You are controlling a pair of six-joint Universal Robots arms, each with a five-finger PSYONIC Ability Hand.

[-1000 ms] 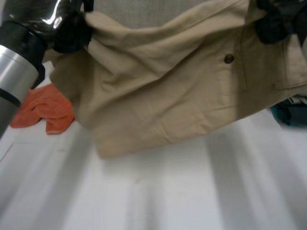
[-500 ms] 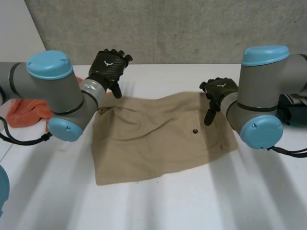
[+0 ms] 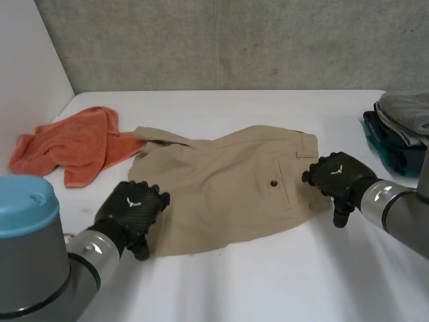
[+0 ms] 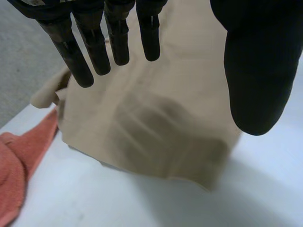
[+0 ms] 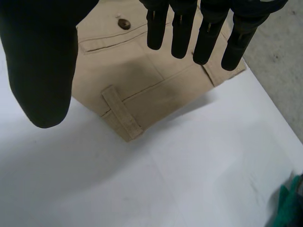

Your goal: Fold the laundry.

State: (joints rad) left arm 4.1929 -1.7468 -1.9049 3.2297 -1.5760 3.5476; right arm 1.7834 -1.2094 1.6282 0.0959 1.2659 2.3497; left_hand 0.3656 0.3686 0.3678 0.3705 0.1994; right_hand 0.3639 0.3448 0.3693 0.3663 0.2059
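Observation:
Beige shorts (image 3: 224, 188) lie spread flat on the white table (image 3: 268, 282), a buttoned back pocket facing up. My left hand (image 3: 131, 213) hovers over the shorts' near left corner, its fingers straight and apart, holding nothing. In the left wrist view the beige shorts (image 4: 156, 113) lie below the left hand's fingers (image 4: 94, 42). My right hand (image 3: 338, 178) is over the waistband edge at the shorts' right side, also open and empty. The right wrist view has the waistband corner with a belt loop (image 5: 122, 112) under the right hand's fingers (image 5: 203, 33).
An orange towel (image 3: 70, 144) lies crumpled at the table's left, touching the shorts' far left corner. A stack of folded grey and teal laundry (image 3: 402, 131) sits at the right edge. A grey wall runs behind the table.
One second ago both hands held the shorts up in the air. They let go, the shorts dropped flat onto the table, and both arms came down toward it.

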